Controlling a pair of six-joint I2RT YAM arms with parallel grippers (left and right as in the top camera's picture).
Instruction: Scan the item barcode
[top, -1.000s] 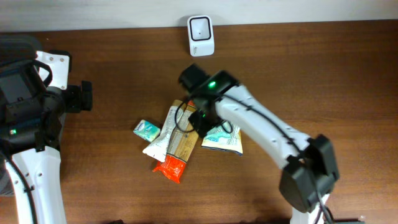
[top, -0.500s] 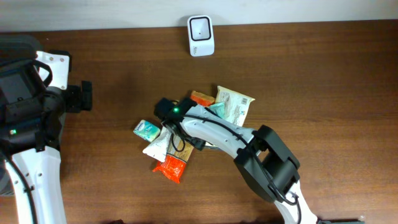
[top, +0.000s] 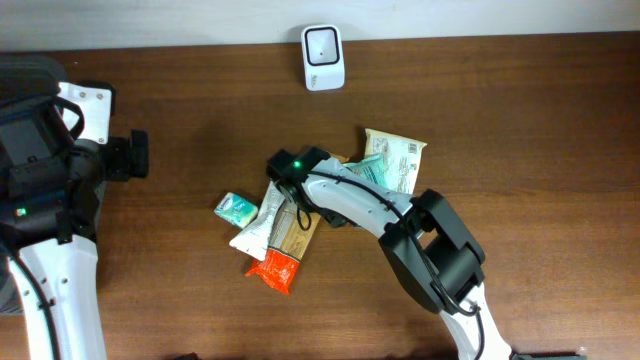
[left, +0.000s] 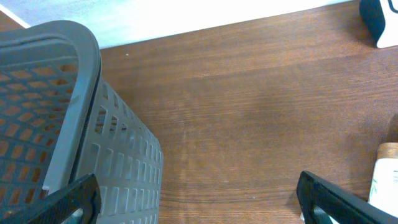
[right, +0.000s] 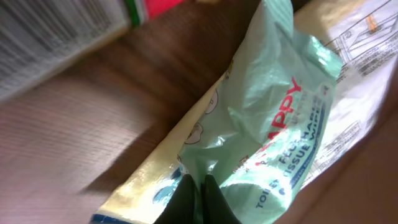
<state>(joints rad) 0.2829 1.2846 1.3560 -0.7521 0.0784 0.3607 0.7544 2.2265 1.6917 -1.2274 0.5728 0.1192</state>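
The right tool (right: 199, 202) is clenched: its dark fingertips (right: 186, 199) meet over the near edge of a pale green tissue pack (right: 267, 124), apparently pinching the film there. In the wrist view the pack slants up and away from the tool over the brown table (right: 93, 143), with a white printed wrapper (right: 56, 43) blurred at the upper left. From overhead the right arm (top: 350, 200) lies across the pile and hides the tool itself. The green pack shows just beside the arm, touching a beige pouch (top: 397, 160). A white bar (top: 255, 225), a red packet (top: 272, 268) and a small teal packet (top: 237, 208) lie to the other side.

The left tool (left: 199, 186) hangs released, fingers wide apart, by a grey basket (left: 74, 124) at the table's left end.

The scanner (top: 323, 57) stands at the far edge, well apart from the pile. By my reading the task has only begun: an item is gripped, nothing more. Left to do are lifting it clear, finding its barcode, which I cannot see here, and turning that to the scanner.
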